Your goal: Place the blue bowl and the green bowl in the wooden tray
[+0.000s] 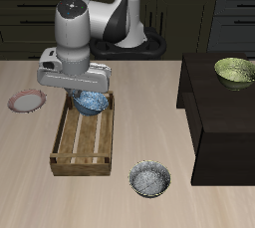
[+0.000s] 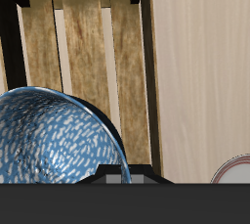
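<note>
The tool grasps the blue bowl by its rim, above the back end of the wooden tray (slatted bottom bare). The green bowl sits on the dark cabinet.

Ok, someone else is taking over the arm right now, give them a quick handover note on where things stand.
Gripper: over the back end of the wooden tray, carrying the blue bowl. The wrist view shows the bowl right at the fingers with the tray slats beneath; whether it touches the slats cannot be told.
Green bowl: untouched, on the dark raised surface on the table.
Also on the table: a grey speckled bowl near the front edge and a pink-rimmed plate; neither belongs to the job.
Done: blue bowl brought to the tray.
Left: release it in the tray, then fetch the green bowl.
</note>
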Tool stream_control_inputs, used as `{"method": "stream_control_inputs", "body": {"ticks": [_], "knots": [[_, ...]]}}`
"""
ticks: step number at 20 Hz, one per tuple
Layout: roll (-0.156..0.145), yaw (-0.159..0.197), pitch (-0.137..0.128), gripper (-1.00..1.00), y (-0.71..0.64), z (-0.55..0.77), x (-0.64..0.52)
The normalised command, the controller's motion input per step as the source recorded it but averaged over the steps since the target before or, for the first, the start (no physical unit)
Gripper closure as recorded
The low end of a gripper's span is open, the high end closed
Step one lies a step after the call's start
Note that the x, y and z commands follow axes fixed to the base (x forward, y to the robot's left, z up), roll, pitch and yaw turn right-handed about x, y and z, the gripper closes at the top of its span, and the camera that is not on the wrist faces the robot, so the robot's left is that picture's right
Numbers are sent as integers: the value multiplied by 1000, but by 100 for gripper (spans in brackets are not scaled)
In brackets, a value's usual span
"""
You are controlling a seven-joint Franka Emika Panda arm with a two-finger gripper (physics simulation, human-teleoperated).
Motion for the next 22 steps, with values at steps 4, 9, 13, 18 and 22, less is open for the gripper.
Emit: {"method": "stream_control_inputs", "body": {"ticks": [4,9,13,18,22], "knots": [[-19,35,59,100,-48,-375,-82],[-15,23,38,-100,40,-145,39],[45,3,-4,-100,98,-22,-88],[49,24,-27,-100,215,137,-102],[34,14,-26,-100,251,249,-93]]}}
